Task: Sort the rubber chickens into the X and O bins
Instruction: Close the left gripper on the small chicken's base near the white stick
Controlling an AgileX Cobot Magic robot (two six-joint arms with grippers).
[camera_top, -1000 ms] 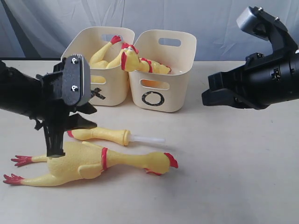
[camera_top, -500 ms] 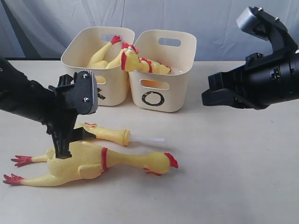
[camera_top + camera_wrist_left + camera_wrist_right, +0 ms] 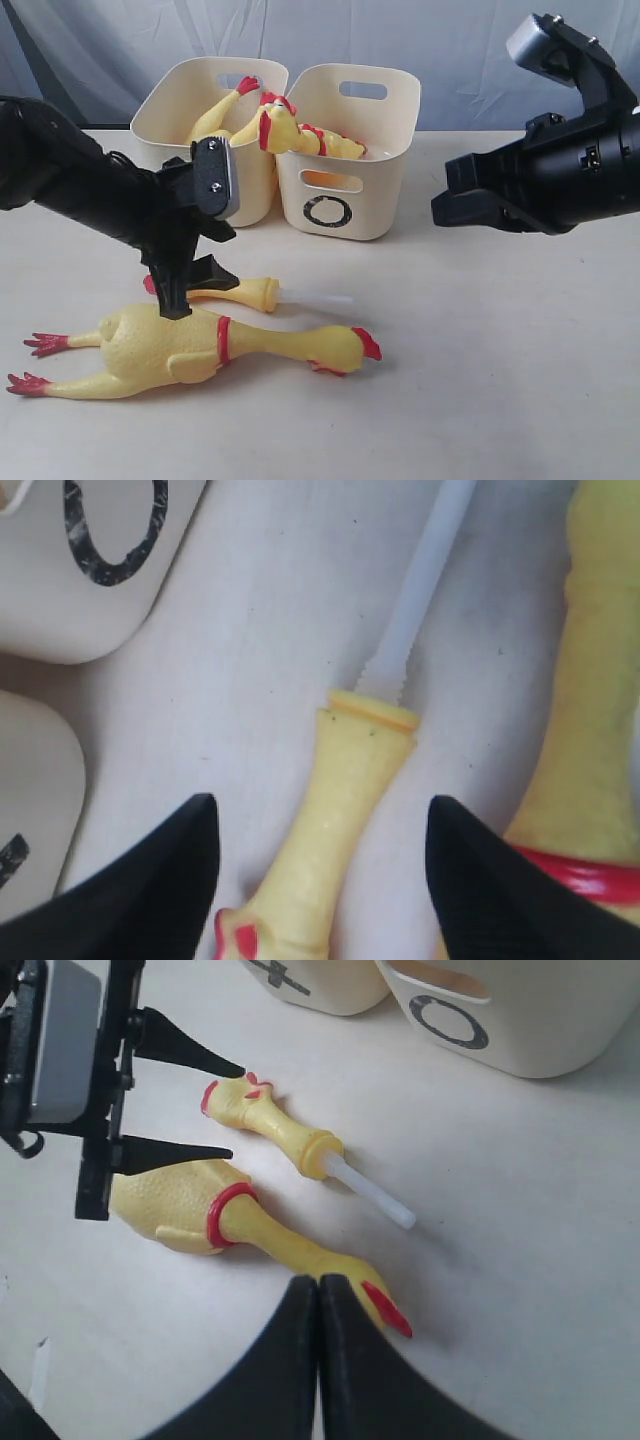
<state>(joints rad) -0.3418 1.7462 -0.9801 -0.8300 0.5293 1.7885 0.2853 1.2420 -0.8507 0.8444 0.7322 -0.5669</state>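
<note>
A small rubber chicken point(image 3: 243, 291) with a white tube point(image 3: 318, 298) lies on the table in front of the bins. My left gripper point(image 3: 197, 288) is open and low over its red-marked end, one finger either side of the body point(image 3: 345, 790), not touching. A large rubber chicken point(image 3: 200, 345) lies nearer the front, head to the right. The X bin point(image 3: 240, 195) holds one chicken point(image 3: 222, 117); another chicken point(image 3: 300, 135) lies over the rim into the O bin point(image 3: 345, 215). My right gripper point(image 3: 452, 207) hangs shut and empty at the right.
The two cream bins stand side by side at the back of the pale table point(image 3: 480, 350). A grey curtain point(image 3: 450, 40) hangs behind them. The right wrist view shows the left gripper point(image 3: 235, 1110) astride the small chicken point(image 3: 275, 1128).
My left arm has swung right and back, from over the large chicken's body to the small chicken. Its open fingers now straddle that chicken. The right arm has not moved.
</note>
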